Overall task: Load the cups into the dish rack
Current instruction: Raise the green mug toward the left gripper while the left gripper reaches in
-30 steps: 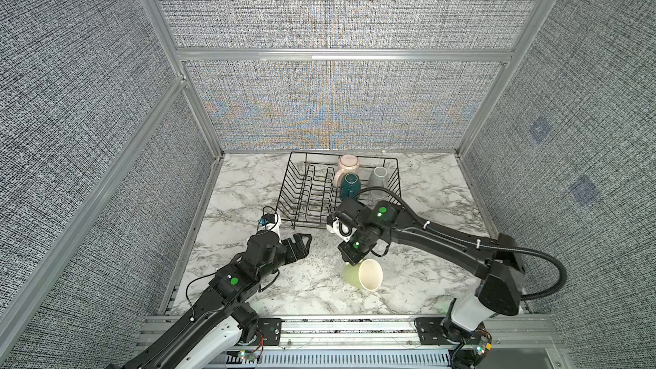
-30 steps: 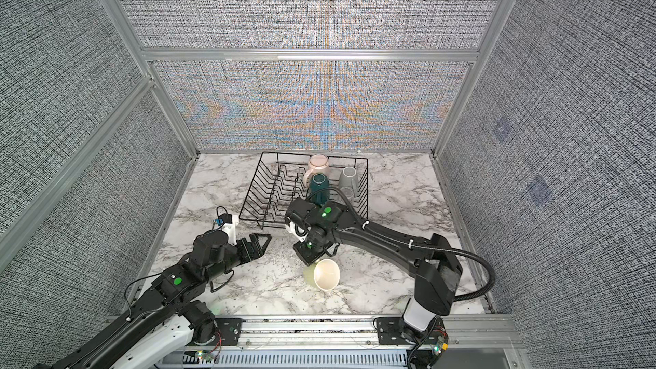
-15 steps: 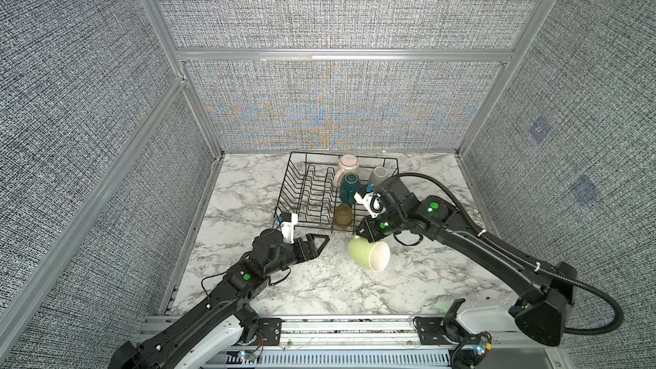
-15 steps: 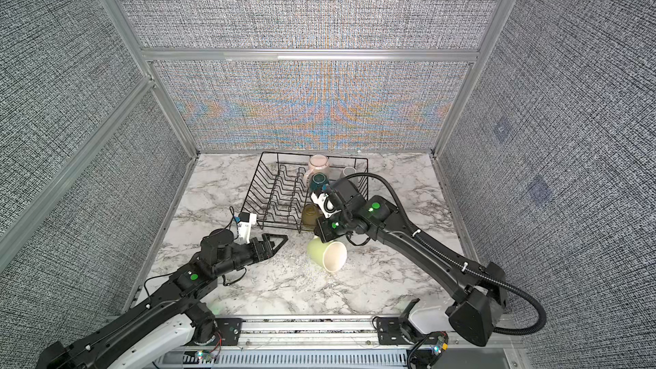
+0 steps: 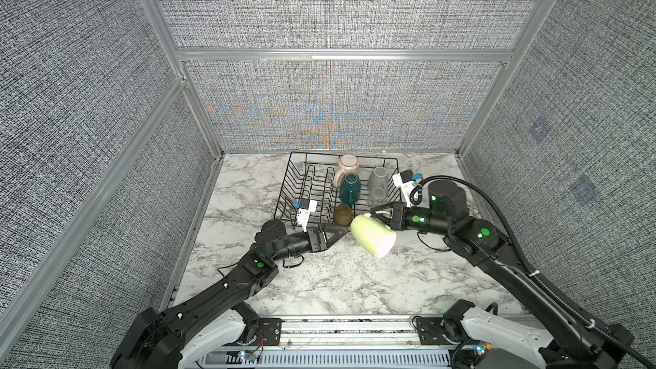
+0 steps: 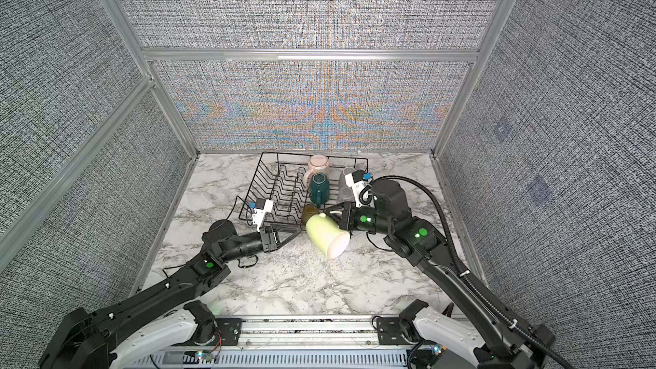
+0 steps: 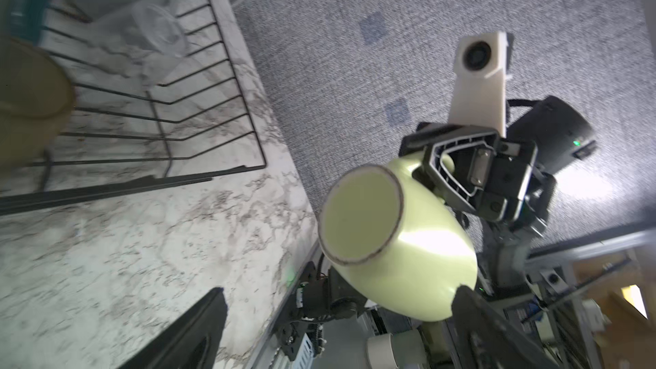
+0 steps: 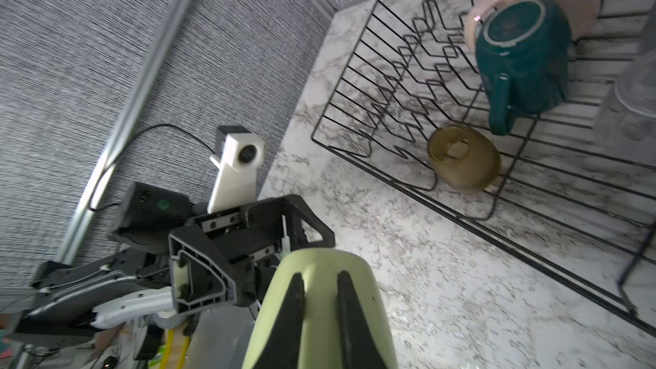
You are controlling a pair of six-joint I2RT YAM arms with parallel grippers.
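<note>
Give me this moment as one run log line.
right end effector: shut on yellow-green cup, outside dish rack | left end effector: open, beside cup

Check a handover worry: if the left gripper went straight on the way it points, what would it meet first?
Most likely the yellow-green cup in the right gripper: its base faces the open left gripper, close ahead, though the exact gap is unclear.

I see the marble tabletop (image 5: 337, 278) carrying the black wire dish rack (image 5: 312, 186), set near the back wall.
</note>
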